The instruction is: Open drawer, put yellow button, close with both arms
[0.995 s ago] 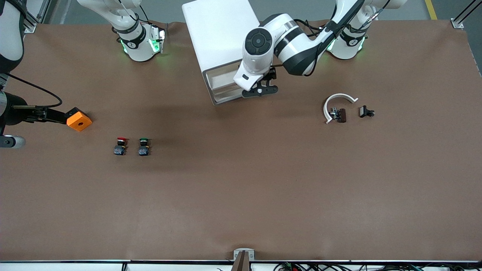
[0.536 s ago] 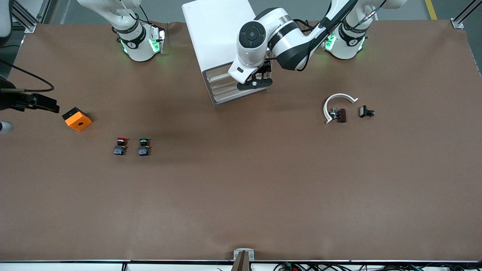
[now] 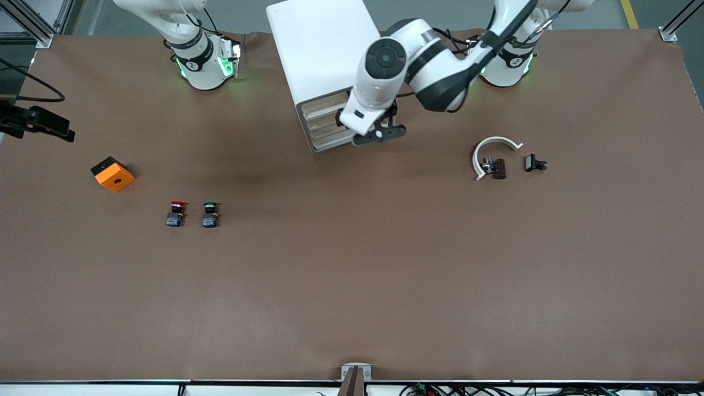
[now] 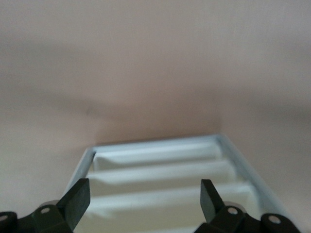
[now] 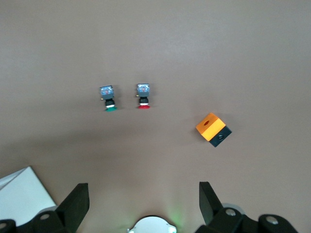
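Right gripper point(image 3: 59, 131): hung over the table's edge at the right arm's end, fingers point(image 5: 77, 201) spread wide, holding nothing.
Orange block point(image 3: 113, 174): lay alone near that same edge, bare mat all round it.
Red-capped button point(image 3: 175, 213): stood just beside the green-capped button point(image 3: 209, 214), apart from it, both nearer the front camera than the block.
Open mat point(image 3: 352, 275): wide and bare from the buttons to the camera-side edge.
Cabinet point(image 3: 322, 49): stood between the two arm bases.
Drawer point(image 3: 323, 105): uppermost tray, its front edge about level with the lower trays.
Yellow button: could not be seen in any view.
Left gripper point(image 3: 379, 132): just in front of the trays at the cabinet's corner, fingers point(image 4: 77, 201) wide apart, empty.
White arc point(image 3: 493, 151): toward the left arm's end, a dark brown part point(image 3: 498, 168) at its edge.
Black clip point(image 3: 534, 163): just beside the arc, apart from it.
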`<state>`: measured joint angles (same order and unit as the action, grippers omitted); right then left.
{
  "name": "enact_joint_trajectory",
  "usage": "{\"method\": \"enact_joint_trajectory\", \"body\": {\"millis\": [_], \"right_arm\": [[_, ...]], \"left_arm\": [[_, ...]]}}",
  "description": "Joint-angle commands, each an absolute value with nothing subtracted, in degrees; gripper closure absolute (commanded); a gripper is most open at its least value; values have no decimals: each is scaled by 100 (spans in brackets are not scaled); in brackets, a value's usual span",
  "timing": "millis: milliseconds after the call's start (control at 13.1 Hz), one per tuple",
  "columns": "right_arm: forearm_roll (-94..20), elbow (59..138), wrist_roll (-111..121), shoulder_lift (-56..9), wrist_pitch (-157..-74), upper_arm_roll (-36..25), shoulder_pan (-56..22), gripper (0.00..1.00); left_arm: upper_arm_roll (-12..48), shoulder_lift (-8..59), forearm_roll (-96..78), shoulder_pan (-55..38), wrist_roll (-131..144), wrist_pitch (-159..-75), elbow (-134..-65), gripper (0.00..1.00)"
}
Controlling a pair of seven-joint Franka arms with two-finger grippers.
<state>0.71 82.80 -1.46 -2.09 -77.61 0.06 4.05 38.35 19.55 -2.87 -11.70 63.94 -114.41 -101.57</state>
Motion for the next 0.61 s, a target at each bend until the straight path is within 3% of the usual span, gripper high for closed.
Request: {"method": "enact_joint_trajectory", "body": {"millis": [0,230,536], "right_arm": [[-246,8499,-80,26,-7866,97,817,0],[-220,8464,-9,87,-7875,97,765,0],[-150,8543,-9,281,-8050,-123,501,0]], "left_arm": [[3850,1811,86,-381,6363,-10997,-9941,0],[3850,1521,429,507,6206,-10758,-9800,0],[3858,1310,527,1413,4802,-10013,-9046,0]]}}
